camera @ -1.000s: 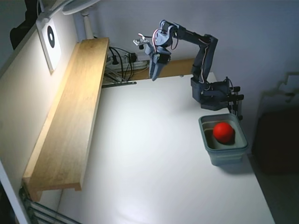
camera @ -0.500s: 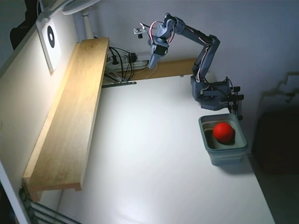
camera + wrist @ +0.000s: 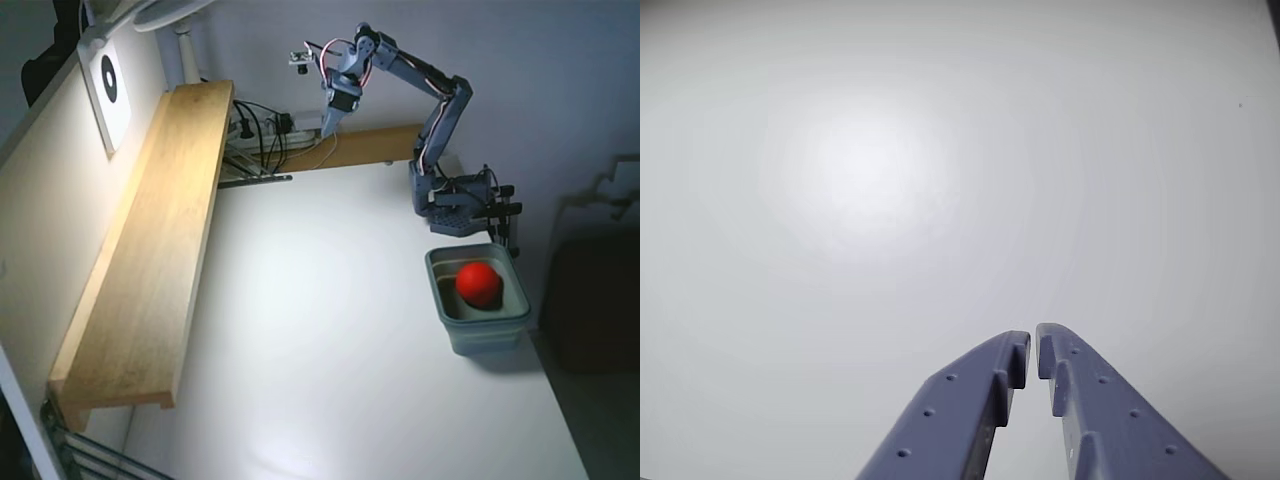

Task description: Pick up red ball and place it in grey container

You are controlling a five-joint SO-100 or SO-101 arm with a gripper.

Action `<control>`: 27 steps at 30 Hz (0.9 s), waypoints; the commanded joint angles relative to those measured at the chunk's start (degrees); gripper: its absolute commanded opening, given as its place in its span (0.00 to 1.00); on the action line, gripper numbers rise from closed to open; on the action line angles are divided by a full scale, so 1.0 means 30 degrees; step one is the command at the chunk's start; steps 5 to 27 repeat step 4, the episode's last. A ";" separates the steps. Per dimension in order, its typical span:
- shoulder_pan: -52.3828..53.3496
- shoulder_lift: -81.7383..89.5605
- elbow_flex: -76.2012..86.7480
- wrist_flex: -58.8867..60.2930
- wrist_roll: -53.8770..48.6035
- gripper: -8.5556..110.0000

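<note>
White table (image 3: 330,330), red ball (image 3: 479,283) inside grey container (image 3: 482,333); tool (image 3: 1033,345) raised, fingers pressed together, empty.

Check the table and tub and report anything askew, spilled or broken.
Nothing stands out. The ball sits inside the upright tub, the table shows no spills, and the pincer is empty, raised at the far end.

A small, smooth, bright red ball (image 3: 479,283) shows at the right of the fixed view, inside a grey-green rectangular plastic tub (image 3: 483,335). The jointed plastic robot arm (image 3: 440,110) at upper right is slate blue with red and white wires near its wrist. The flat table top (image 3: 330,340) is plain white. A pale honey-coloured wooden shelf (image 3: 150,250) runs down the left. At upper left hangs a white card with a black ring target (image 3: 108,78). In the wrist view the two blue-grey plastic gripper fingers (image 3: 1040,350) enter from the bottom edge against plain white.
</note>
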 commanded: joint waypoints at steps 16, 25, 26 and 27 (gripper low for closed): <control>0.0273 0.0898 0.0202 0.0199 0.0059 0.05; 0.0273 0.0898 0.0202 0.0199 0.0059 0.05; 0.0273 0.0898 0.0202 0.0199 0.0059 0.05; 0.0273 0.0898 0.0202 0.0199 0.0059 0.05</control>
